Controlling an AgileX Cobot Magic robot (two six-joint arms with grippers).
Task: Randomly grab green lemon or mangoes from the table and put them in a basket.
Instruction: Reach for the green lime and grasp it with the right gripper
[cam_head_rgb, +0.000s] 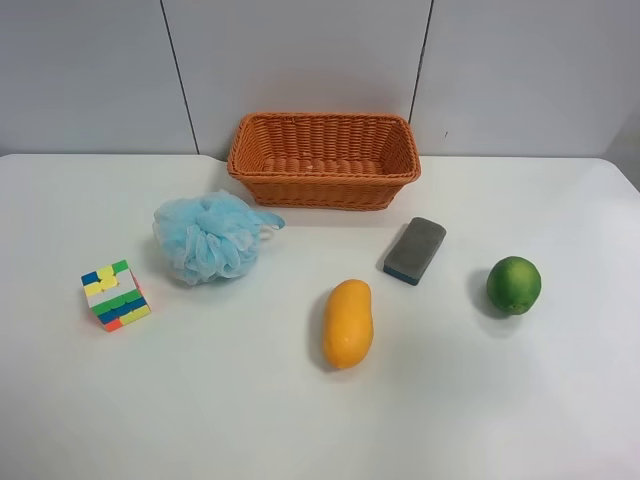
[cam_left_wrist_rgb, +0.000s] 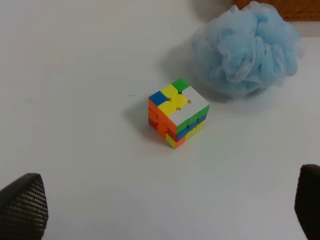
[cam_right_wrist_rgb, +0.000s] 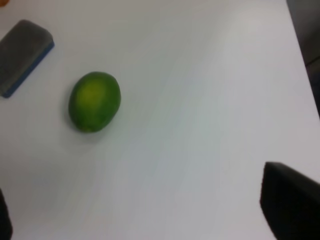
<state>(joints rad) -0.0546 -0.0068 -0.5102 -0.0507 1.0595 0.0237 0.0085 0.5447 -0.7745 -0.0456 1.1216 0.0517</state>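
In the high view, the table (cam_head_rgb: 560, 400) was big, white and flat. Behind it stood a grey wall (cam_head_rgb: 300, 50) with thin dark lines. The basket (cam_head_rgb: 323, 190) sat at the back of the table, close to the wall. The mango (cam_head_rgb: 348, 323) lay near the middle, in front of the basket and well apart from it. The green lemon (cam_head_rgb: 514, 285) sat toward the view's right side. A grey block (cam_head_rgb: 415, 250) lay between the basket and the two fruits. A blue puff (cam_head_rgb: 207, 237) sat near the basket's corner, and a cube (cam_head_rgb: 115, 295) of many colours was near the puff.

In the right wrist view, the green lemon lay on the white table with the grey block near it. The right gripper (cam_right_wrist_rgb: 146, 210) had its jaws spread wide, with nothing in them.

In the left wrist view, the cube stood on the table near the blue puff. The left gripper (cam_left_wrist_rgb: 166, 202) had its jaws wide apart too, holding nothing.
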